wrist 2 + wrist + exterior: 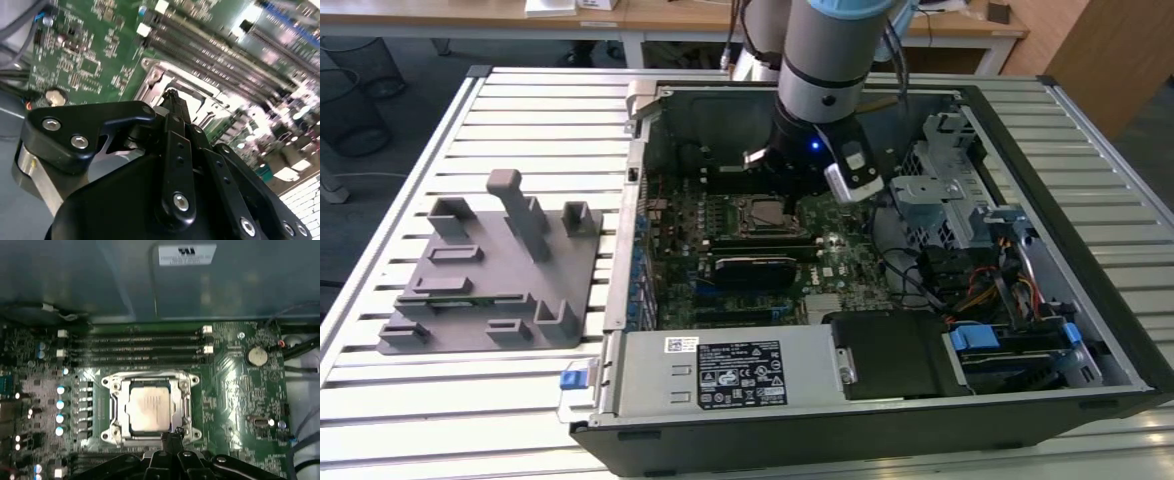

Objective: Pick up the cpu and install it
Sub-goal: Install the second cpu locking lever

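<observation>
The cpu was seen seated in the socket on the motherboard. The gripper was held just above the socket's edge; its jaws were shut, with nothing between them.

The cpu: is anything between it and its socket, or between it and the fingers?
Nothing visible. In the first wrist view the cpu already lies inside the socket frame, its top uncovered. The gripper hangs at the frame's edge beside it.
</observation>
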`<state>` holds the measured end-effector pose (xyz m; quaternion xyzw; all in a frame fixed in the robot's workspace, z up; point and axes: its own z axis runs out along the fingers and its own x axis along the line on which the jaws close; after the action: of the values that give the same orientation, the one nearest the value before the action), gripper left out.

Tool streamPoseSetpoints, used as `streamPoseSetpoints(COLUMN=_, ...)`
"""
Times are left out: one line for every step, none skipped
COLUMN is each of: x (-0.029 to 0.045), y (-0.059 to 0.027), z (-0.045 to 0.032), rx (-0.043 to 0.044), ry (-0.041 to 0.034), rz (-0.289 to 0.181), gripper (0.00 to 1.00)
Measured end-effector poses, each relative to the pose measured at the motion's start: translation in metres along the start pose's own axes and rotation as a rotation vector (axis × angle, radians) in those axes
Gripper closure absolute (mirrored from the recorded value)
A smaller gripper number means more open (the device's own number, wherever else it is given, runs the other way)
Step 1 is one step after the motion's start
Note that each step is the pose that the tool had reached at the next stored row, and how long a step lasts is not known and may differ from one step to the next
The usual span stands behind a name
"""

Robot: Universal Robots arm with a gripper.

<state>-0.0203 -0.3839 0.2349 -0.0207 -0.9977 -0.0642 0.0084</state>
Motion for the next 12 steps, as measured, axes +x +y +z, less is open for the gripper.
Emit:
streamPoseSetpoints(x=-0.0001, y=-0.0032, z=-0.0004, rx=-0.0002, ry=0.0, rz=0.0, gripper=0.89)
streamPoseSetpoints(x=-0.0002, y=-0.0059, z=-0.0007, rx=-0.0006, ry=0.0, rz=0.0, gripper=0.89)
streamPoseSetpoints(x=-0.0003, y=-0.0075, z=-0.0009, rx=-0.0004, ry=0.0002, rz=0.0, gripper=0.89)
streamPoseSetpoints(x=-0.0004, y=-0.0086, z=-0.0011, rx=-0.0004, ry=0.0014, rz=0.0, gripper=0.89)
streamPoseSetpoints(x=-0.0004, y=-0.0087, z=-0.0008, rx=-0.0013, ry=0.0099, rz=0.001, gripper=0.89)
streamPoseSetpoints(x=-0.0004, y=-0.0088, z=-0.0008, rx=-0.0017, ry=0.0224, rz=0.003, gripper=0.89)
streamPoseSetpoints(x=-0.0004, y=-0.0088, z=-0.0008, rx=-0.0033, ry=0.0328, rz=0.004, gripper=0.89)
streamPoseSetpoints(x=-0.0003, y=-0.0093, z=-0.0006, rx=-0.0057, ry=0.0378, rz=0.005, gripper=0.89)
streamPoseSetpoints(x=0.0001, y=-0.0105, z=-0.0003, rx=-0.0068, ry=0.0379, rz=0.004, gripper=0.89)
streamPoseSetpoints(x=0.0011, y=-0.0123, z=0.0002, rx=-0.0075, ry=0.038, rz=0.004, gripper=0.89)
streamPoseSetpoints(x=0.0029, y=-0.0156, z=0.0009, rx=-0.0075, ry=0.0382, rz=0.002, gripper=0.89)
streamPoseSetpoints(x=0.0042, y=-0.0166, z=0.0014, rx=-0.0076, ry=0.0385, rz=0.0, gripper=0.89)
